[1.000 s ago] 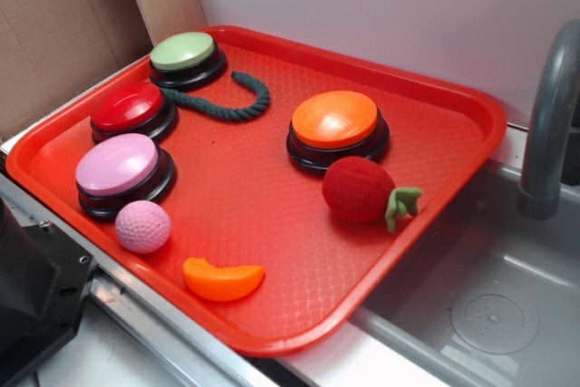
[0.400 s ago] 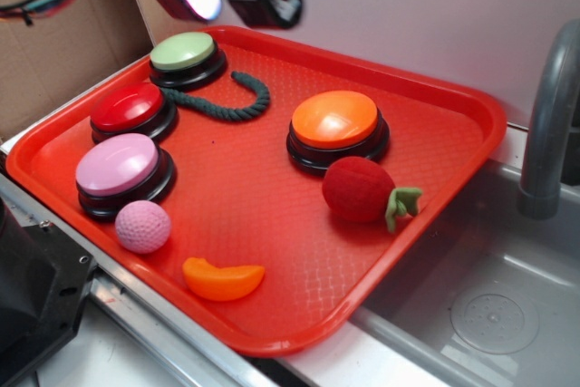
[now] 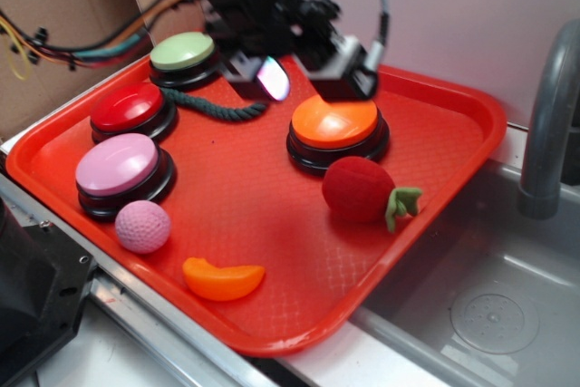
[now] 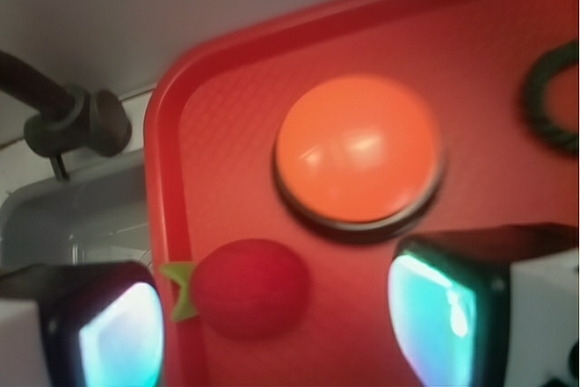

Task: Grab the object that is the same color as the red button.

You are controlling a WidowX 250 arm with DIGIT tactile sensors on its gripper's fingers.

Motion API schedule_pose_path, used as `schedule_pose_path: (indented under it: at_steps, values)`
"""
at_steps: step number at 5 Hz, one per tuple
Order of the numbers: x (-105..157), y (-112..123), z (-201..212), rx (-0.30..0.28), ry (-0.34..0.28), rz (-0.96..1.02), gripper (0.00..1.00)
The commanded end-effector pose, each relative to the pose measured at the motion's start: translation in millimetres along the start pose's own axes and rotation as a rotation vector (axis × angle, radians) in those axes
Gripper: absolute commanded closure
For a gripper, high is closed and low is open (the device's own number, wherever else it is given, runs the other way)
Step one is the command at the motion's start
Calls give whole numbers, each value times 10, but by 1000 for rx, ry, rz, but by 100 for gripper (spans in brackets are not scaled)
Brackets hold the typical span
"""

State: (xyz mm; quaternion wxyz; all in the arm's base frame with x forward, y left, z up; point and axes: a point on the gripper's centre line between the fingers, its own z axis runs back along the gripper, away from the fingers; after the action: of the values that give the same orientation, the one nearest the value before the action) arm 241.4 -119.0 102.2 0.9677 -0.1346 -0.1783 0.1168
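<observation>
The gripper [image 3: 308,79] hangs wide open and empty above the orange button [image 3: 335,124] on the red tray [image 3: 453,124]. The plush red fruit [image 3: 360,189] lies just beside that button, toward the tray's near edge, green stem [image 3: 403,204] pointing at the sink. In the wrist view it sits between the fingers but low of centre.
</observation>
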Motion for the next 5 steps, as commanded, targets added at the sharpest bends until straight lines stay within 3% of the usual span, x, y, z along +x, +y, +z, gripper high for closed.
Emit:
schedule_pose_path:
  at_steps: [1,2,3,4,5]
  values:
    - [78,-211,-383,-84,3,51,0]
    - [21,-309,-582,-110,58,52,0]
    - [-6,-332,-592,-116,64,59,0]
    - [-41,-391,-586,-129,53,84,8]
    - [-33,-403,-523,-119,42,100,89]
